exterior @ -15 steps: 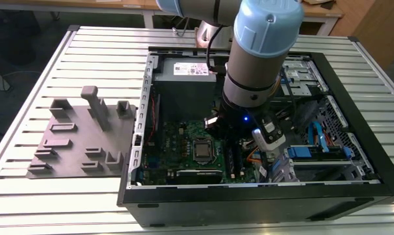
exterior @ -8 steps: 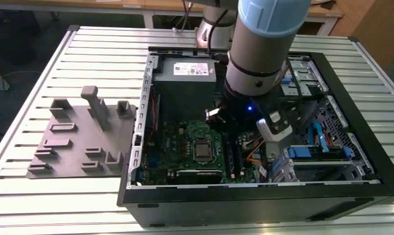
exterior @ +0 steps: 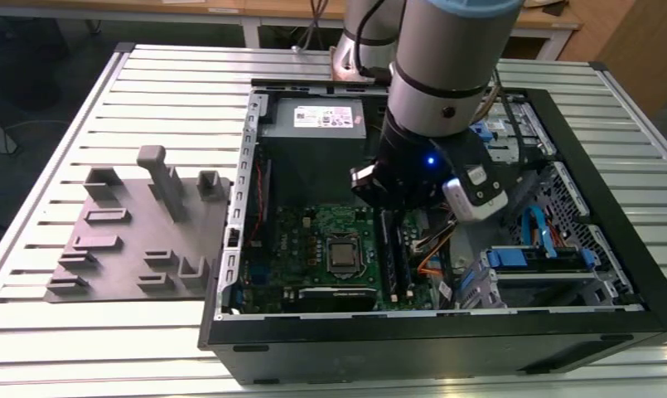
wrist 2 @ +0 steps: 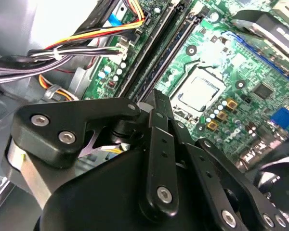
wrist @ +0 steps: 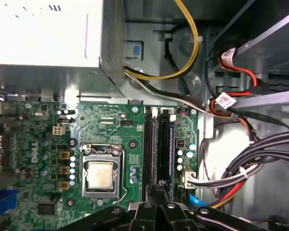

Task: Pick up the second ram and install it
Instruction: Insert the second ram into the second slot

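My gripper hangs inside the open computer case, low over the motherboard's two long memory slots. In both wrist views its fingertips are pressed together and shut, right above the slots, with nothing visible between them. The second ram looks like a thin dark board lying in the slot nearer the processor, under the fingertips. A second dark stick fills the slot beside it. I cannot tell whether the fingertips touch the ram.
The processor sits beside the slots. The grey power supply is at the case's far end. Bundled cables and a drive cage crowd the exterior view's right. A grey slotted holder block stands on the table to the left.
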### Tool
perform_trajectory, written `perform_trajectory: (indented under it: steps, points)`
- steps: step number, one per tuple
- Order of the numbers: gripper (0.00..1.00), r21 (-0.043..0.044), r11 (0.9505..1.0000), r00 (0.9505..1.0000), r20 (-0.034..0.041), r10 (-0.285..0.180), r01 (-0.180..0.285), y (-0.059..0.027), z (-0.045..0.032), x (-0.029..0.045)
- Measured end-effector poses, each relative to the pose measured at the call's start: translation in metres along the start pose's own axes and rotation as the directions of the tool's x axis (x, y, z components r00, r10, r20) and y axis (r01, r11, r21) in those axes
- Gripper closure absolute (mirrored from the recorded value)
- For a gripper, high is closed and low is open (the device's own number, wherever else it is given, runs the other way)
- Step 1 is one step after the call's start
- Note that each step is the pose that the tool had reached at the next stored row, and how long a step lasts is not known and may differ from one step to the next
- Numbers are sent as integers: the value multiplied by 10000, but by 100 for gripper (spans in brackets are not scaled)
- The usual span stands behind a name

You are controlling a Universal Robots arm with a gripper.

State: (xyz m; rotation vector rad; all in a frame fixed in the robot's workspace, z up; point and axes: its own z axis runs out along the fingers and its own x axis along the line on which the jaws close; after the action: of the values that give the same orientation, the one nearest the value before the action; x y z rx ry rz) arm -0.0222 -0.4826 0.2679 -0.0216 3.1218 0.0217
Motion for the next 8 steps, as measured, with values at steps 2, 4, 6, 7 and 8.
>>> perform_trajectory:
  steps: [2,4,6,7,8]
  points:
    - [89,11,10000,10000,2,-1,1,6,-49,-1]
    - [89,8,10000,10000,4,-1,1,6,-54,-1]
    - [89,8,10000,10000,4,-1,1,6,-55,-1]
    - [89,9,10000,10000,4,-1,1,6,-56,-1]
    - [89,10,10000,10000,3,0,0,6,-57,-1]
